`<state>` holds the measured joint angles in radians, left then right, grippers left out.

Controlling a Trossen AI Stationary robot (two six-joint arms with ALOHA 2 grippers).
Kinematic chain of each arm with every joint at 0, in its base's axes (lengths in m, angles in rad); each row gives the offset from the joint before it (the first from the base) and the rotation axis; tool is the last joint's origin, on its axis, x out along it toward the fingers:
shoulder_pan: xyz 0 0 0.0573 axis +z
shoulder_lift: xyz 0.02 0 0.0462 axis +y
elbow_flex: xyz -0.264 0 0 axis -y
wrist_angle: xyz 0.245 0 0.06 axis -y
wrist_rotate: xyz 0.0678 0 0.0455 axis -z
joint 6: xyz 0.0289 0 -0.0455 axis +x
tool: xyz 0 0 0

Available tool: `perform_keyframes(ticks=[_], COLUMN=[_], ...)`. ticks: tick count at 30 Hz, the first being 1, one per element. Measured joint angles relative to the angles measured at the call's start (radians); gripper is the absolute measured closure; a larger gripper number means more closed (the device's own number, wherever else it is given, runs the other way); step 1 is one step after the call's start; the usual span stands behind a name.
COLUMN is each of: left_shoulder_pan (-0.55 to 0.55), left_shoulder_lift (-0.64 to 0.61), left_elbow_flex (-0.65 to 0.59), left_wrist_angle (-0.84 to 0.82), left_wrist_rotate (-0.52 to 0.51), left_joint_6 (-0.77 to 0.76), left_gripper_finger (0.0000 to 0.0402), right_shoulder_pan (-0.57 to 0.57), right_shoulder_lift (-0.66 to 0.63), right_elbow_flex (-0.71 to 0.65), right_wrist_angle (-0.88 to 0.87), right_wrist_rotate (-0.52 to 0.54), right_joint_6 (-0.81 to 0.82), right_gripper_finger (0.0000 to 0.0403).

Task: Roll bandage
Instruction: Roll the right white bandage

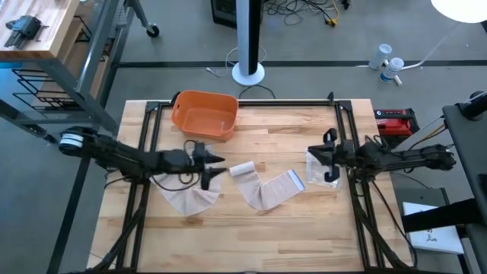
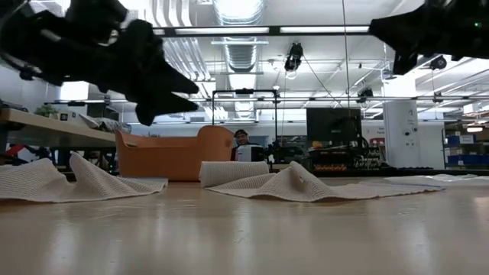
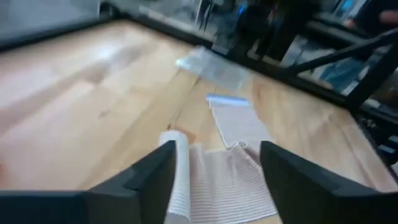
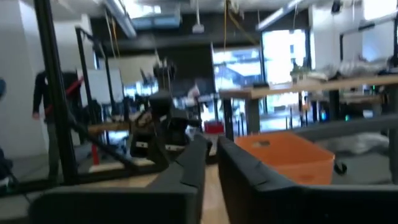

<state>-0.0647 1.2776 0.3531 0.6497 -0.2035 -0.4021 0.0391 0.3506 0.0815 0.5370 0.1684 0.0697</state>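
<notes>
Nearest the low camera, bare table [image 2: 244, 229] runs back to the bandage [image 1: 262, 187], which lies mid-table, partly rolled: its roll [image 1: 242, 170] sits at one end and the loose strip trails in a curve toward a blue-edged tip. Just beside the roll, the left gripper [image 1: 214, 168] hovers above the wood with fingers spread apart, holding nothing; its wrist view shows the roll [image 3: 178, 180] between the two dark fingers. A second crumpled cloth [image 1: 186, 199] lies under that arm, touching neither roll nor strip. Beyond the strip's far end lies a clear plastic wrapper [image 1: 317, 169], with the right gripper [image 1: 330, 158] over it, fingers nearly together; whether it pinches anything is hard to judge. An orange bin [image 1: 204, 114] stands at the table's back edge, clear of the work. No writing is legible anywhere.
</notes>
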Motion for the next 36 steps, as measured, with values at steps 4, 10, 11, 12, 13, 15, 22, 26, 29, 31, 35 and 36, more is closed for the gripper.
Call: perform_keyframes(ticks=[4,10,11,12,13,15,22,26,29,31,35,36], left_shoulder_pan=[-0.004,-0.019,-0.018,-0.016,-0.016,-0.016,-0.016,-0.017,-0.017,-0.017,-0.017,-0.017], left_shoulder_lift=[0.103,0.235,0.25,0.262,0.272,0.288,0.395,0.474,0.514,0.528,0.534,0.534], left_elbow_flex=[0.11,0.206,0.209,0.209,0.209,0.201,0.185,0.183,0.183,0.184,0.188,0.188], left_wrist_angle=[-0.125,-0.192,-0.198,-0.202,-0.201,-0.196,-0.046,-0.002,0.007,0.022,0.032,0.031], left_wrist_rotate=[0.0,-0.024,-0.044,-0.058,-0.072,-0.104,-0.18,-0.18,-0.18,-0.18,-0.18,-0.18], left_joint_6=[-0.04,-0.046,-0.049,-0.051,-0.052,-0.049,0.045,0.059,0.052,0.048,0.048,0.049], left_gripper_finger=[0.0124,0.01,0.01,0.01,0.01,0.01,0.01,0.01,0.01,0.0103,0.0121,0.0126], right_shoulder_pan=[0.0,0.007,0.011,0.013,0.015,0.016,0.016,0.016,0.016,0.018,0.018,0.018], right_shoulder_lift=[0.13,0.28,0.296,0.311,0.325,0.351,0.431,0.461,0.473,0.478,0.478,0.477], right_elbow_flex=[0.053,0.077,0.077,0.077,0.077,0.077,0.075,0.074,0.074,0.074,0.074,0.074], right_wrist_angle=[-0.001,0.001,0.002,0.003,0.002,0.0,-0.001,-0.001,0.0,-0.001,0.0,0.0], right_wrist_rotate=[0.0,-0.019,-0.019,-0.019,-0.019,-0.019,-0.019,-0.022,-0.046,-0.048,-0.048,-0.048], right_joint_6=[0.067,0.114,0.113,0.11,0.109,0.107,0.098,0.098,0.102,0.103,0.103,0.103], right_gripper_finger=[0.0284,0.0197,0.0186,0.0177,0.0169,0.0156,0.0141,0.0149,0.0156,0.016,0.0166,0.0168])
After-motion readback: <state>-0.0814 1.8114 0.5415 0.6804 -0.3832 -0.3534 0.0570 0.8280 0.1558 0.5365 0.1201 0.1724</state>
